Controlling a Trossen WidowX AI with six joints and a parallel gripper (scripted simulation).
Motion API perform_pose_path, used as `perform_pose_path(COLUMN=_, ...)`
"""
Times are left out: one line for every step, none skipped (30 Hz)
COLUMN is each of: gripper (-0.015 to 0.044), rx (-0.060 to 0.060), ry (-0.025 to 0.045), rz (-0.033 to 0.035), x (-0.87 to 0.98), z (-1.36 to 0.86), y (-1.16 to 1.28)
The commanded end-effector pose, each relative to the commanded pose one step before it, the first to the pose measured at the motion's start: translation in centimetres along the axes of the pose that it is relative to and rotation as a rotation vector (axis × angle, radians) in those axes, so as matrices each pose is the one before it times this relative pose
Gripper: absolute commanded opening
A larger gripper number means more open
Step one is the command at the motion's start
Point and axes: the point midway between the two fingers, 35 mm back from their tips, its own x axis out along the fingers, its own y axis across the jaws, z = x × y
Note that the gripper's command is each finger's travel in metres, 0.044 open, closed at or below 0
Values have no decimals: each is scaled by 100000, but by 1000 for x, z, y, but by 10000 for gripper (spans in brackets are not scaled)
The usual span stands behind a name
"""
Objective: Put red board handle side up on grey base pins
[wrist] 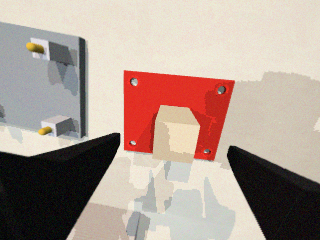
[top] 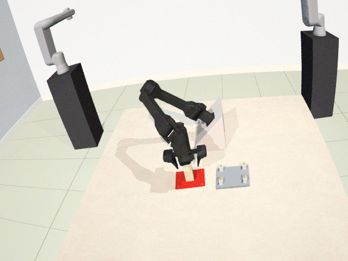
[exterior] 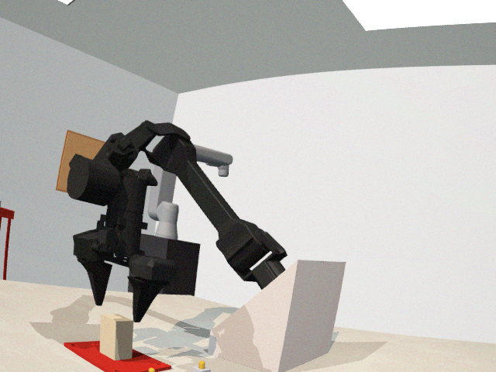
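And here's the gripper (top: 187,166) (exterior: 118,312) (wrist: 173,144), pointing down with its fingers spread just about as wide as they go, nothing between them! Below the fingertips stands the pale, square handle (top: 188,173) (exterior: 115,338) (wrist: 177,132), upright on the red board (top: 199,179) (exterior: 139,362) (wrist: 175,90). The board lies flat on the table (top: 168,224), handle side up, all 4 corner holes on show in the wrist view, and it's just beside the grey base (top: 232,176) (wrist: 30,90), not on it. That base has 4 pale posts (top: 244,180) (wrist: 60,125), 1 at each corner, all 4 topped by gold pins (top: 244,176) (exterior: 201,364) (wrist: 45,131). Behind, a pale wedge (top: 216,131) (exterior: 312,312) stands by the arm's lower end, apart from board and base. Further back, 2 grey arms (top: 44,40) (exterior: 167,220) top 2 black pedestals (top: 67,112) (exterior: 182,266)!
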Motion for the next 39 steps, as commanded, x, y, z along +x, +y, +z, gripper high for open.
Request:
perform_pose_path(gripper=440, rx=-475, ry=173, rz=-548, x=687, z=-15, y=-41)
perform_pose_path(gripper=440, rx=10, ry=-3, rz=11, x=162, z=9, y=2)
perform_pose_path(gripper=440, rx=10, ry=-3, rz=9, x=162, z=8, y=2)
perform_pose_path(gripper=440, rx=10, ry=-3, rz=7, x=162, z=7, y=1)
perform_pose_path(gripper=440, rx=10, ry=-3, rz=6, x=161, z=6, y=1)
perform_pose_path(gripper=440, rx=10, ry=-3, rz=4, x=161, z=5, y=0)
perform_pose_path(gripper=440, rx=10, ry=-3, rz=2, x=161, z=4, y=0)
perform_pose_path(gripper=440, rx=10, ry=-3, rz=1, x=161, z=3, y=-1)
perform_pose_path(gripper=440, rx=10, ry=-3, rz=-1, x=160, z=2, y=-1)
perform_pose_path(gripper=440, rx=10, ry=-3, rz=-3, x=160, z=1, y=-1)
perform_pose_path(gripper=440, rx=-4, ry=0, rz=-7, x=160, z=0, y=-2)
perform_pose_path(gripper=440, rx=-4, ry=0, rz=-9, x=160, z=-1, y=-2)
perform_pose_path(gripper=440, rx=-4, ry=0, rz=-10, x=160, z=-2, y=-3)
perform_pose_path(gripper=440, rx=-4, ry=1, rz=-12, x=159, z=-3, y=-3)
perform_pose_path(gripper=440, rx=-4, ry=1, rz=-13, x=159, z=-4, y=-4)
perform_pose_path(gripper=440, rx=-4, ry=1, rz=-15, x=159, z=-5, y=-4)
perform_pose_path(gripper=440, rx=-4, ry=1, rz=-17, x=158, z=-6, y=-4)
perform_pose_path(gripper=440, rx=-5, ry=2, rz=-18, x=158, z=-7, y=-5)
perform_pose_path(gripper=440, rx=-5, ry=2, rz=-20, x=158, z=-8, y=-5)
perform_pose_path(gripper=440, rx=-5, ry=2, rz=-21, x=158, z=-9, y=-5)
perform_pose_path(gripper=440, rx=-5, ry=3, rz=-23, x=157, z=-10, y=-6)
perform_pose_path(gripper=440, rx=-5, ry=3, rz=-25, x=157, z=-11, y=-6)
perform_pose_path(gripper=440, rx=-5, ry=3, rz=-26, x=157, z=-12, y=-7)
perform_pose_path(gripper=440, rx=-5, ry=4, rz=-28, x=157, z=-13, y=-7)
perform_pose_path(gripper=440, rx=-6, ry=4, rz=-29, x=156, z=-14, y=-7)
perform_pose_path(gripper=440, rx=-6, ry=5, rz=-31, x=156, z=-15, y=-8)
perform_pose_path(gripper=440, rx=-6, ry=5, rz=-33, x=156, z=-16, y=-8)
perform_pose_path(gripper=440, rx=-6, ry=6, rz=-34, x=155, z=-17, y=-8)
perform_pose_path(gripper=440, rx=-6, ry=6, rz=-36, x=155, z=-18, y=-9)
perform_pose_path(gripper=440, rx=-6, ry=6, rz=-37, x=155, z=-19, y=-9)
perform_pose_path(gripper=440, rx=-7, ry=7, rz=-39, x=153, z=-20, y=-9)
perform_pose_path(gripper=440, rx=-5, ry=6, rz=-32, x=121, z=-17, y=-8)
perform_pose_path(gripper=440, rx=-3, ry=4, rz=-19, x=73, z=-10, y=-5)
perform_pose_path(gripper=440, rx=-1, ry=1, rz=-7, x=24, z=-3, y=-2)
perform_pose_path(gripper=414, rx=0, ry=0, rz=0, x=0, z=0, y=0)
perform_pose_path(gripper=387, rx=0, ry=0, rz=0, x=0, z=0, y=0)
perform_pose_path(gripper=361, rx=0, ry=0, rz=0, x=0, z=0, y=0)
perform_pose_path(gripper=335, rx=0, ry=0, rz=0, x=0, z=0, y=0)
perform_pose_path(gripper=309, rx=0, ry=0, rz=0, x=0, z=0, y=0)
